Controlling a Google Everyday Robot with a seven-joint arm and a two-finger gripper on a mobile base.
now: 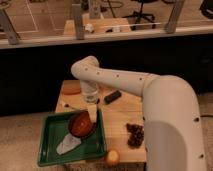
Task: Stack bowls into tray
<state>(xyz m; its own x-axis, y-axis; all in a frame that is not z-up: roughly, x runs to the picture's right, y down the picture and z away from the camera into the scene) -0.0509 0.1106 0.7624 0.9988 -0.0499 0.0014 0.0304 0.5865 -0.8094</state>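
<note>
The large green tray [52,150] lies at the table's front left. An orange-red bowl [80,124] sits tilted in its upper right part, with a dark crescent under its right edge that may be the purple bowl; I cannot tell. My gripper [92,113] hangs straight down from the white arm, over the bowl's right rim, and is open.
A pale crumpled thing [67,145] lies in the tray in front of the bowl. On the wooden table [122,115] are an orange fruit [112,157] at the front edge, a dark cluster [134,135] at right, a dark bar [112,96] and an orange-brown object [70,89] at the back left.
</note>
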